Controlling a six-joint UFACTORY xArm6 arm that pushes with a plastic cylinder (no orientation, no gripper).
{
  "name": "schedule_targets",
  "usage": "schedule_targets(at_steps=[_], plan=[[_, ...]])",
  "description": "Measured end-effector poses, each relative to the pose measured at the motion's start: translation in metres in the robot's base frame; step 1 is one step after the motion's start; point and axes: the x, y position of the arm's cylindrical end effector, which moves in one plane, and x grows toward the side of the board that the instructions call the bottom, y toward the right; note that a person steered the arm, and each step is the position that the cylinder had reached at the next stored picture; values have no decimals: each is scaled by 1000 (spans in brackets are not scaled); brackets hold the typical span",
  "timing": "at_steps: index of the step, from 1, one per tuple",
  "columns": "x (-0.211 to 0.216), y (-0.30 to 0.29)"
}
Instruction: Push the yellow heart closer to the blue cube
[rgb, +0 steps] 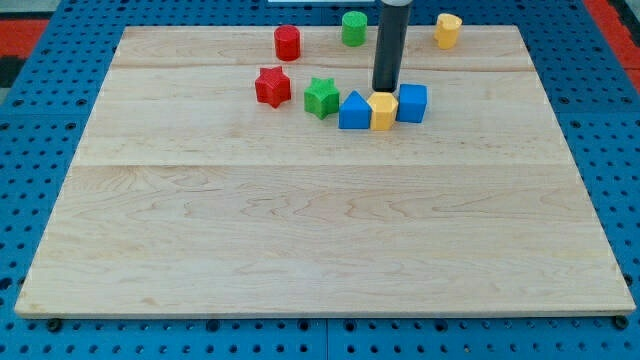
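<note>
We're sitting with my tip (385, 89) just above the yellow hexagon (383, 110), right at its far edge toward the view's top. The hexagon is wedged in a tight little row — blue triangular block (354, 111) touching it on the view's left, blue cube (412, 103) touching it on the view's right. We're judging the push as still to be done; there's a clear gap left to close between heart and cube.

No jaws on this rig, so nothing is opening, closing or gripping — it's a bare rod leaning on things.

Handling guess: the heart is looking like a small, light, rigid block that's going to slide easily on the smooth wooden board (320, 240) and spin if we're nudging it off-centre. Best contact is a flat-ish side, aimed through its middle — the lobes are going to make it swivel.

No containers anywhere, just blocks lying loose: green star (321, 97) and red star (272, 86) off to the view's left, red cylinder (288, 42), green cylinder (354, 28) and the yellow heart (447, 30) along the view's top.
</note>
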Motion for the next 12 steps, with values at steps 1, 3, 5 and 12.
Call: schedule_targets(at_steps=[1,3,5,12], plan=[[-16,21],[-52,134],[-120,198],[-109,33]])
